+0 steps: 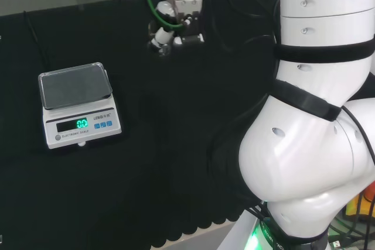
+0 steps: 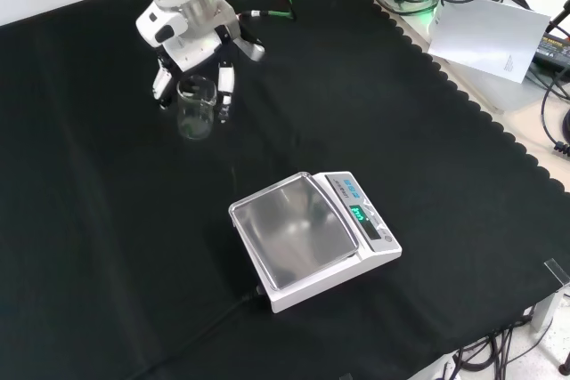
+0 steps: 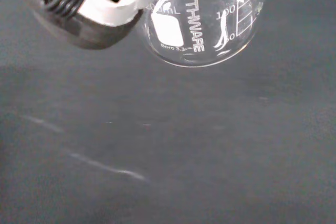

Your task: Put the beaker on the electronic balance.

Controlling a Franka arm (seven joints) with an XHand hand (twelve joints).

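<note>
The robot hand grips the beaker, well apart from the balance; carrying it onto the pan comes next.

Lab bench: balance, glass beaker.

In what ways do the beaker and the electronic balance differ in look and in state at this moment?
The beaker is clear glass and round, while the electronic balance is white, boxy and opaque, with a grey metal pan. The beaker sits between the fingers of the hand, whereas the electronic balance stands free, with nothing on its pan. The electronic balance has a lit green display; the beaker carries printed white marks. Both are over the same black cloth.
</note>
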